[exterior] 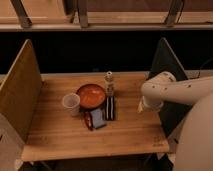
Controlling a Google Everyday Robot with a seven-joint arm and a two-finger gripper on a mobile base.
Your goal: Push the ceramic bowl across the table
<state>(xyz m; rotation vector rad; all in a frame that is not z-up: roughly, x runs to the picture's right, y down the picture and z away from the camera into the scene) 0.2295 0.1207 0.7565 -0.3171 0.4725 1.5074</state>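
The orange-red ceramic bowl [91,95] sits near the middle of the light wooden table [60,137]. A small translucent plastic cup [71,103] stands just left of it, touching or nearly touching. My gripper [141,106] is at the low end of the white arm [170,90], over the table's right part. It is well to the right of the bowl and apart from it.
A small bottle [109,83] stands at the bowl's right rim. A dark flat packet [110,108] and a blue-and-red packet [95,119] lie in front of the bowl. Upright panels stand at the left [20,90] and right [167,62] sides.
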